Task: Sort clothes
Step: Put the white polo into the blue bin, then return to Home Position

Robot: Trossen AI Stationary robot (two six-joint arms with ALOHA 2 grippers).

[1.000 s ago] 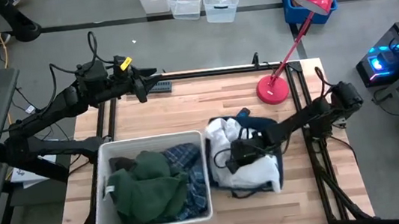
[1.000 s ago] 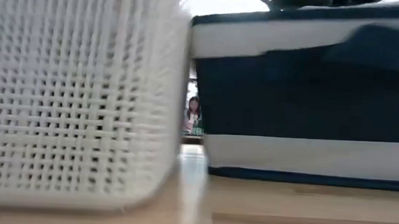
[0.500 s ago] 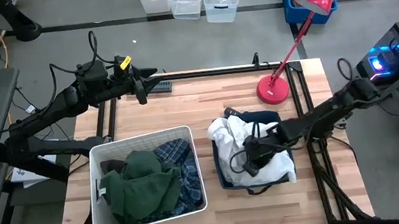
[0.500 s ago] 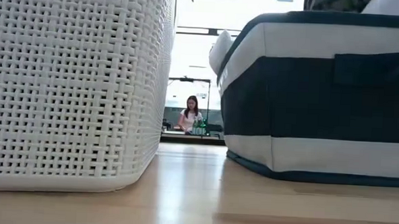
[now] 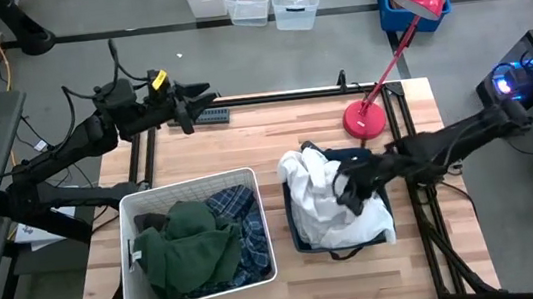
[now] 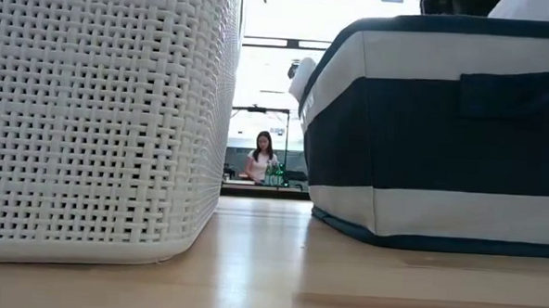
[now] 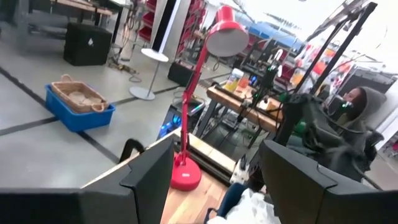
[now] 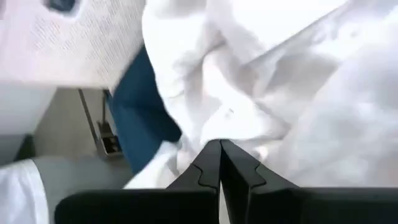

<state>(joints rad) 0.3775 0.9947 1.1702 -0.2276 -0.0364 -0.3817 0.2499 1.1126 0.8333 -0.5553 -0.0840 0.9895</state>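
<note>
White clothes (image 5: 328, 203) fill the navy bin (image 5: 301, 234) near the table's (image 5: 275, 133) right edge. The right pincer (image 5: 351, 188) sits over them, fingers pressed together, holding nothing. A green garment (image 5: 185, 247) and plaid shirt (image 5: 233, 209) lie in the white basket (image 5: 142, 296) near the left edge. The left pincer (image 5: 202, 98) waits partly open at the far edge.

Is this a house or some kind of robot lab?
Probably a robot lab or workshop: a wooden table on a metal frame, a bare grey concrete floor, and benches of equipment behind the red lamp.
</note>
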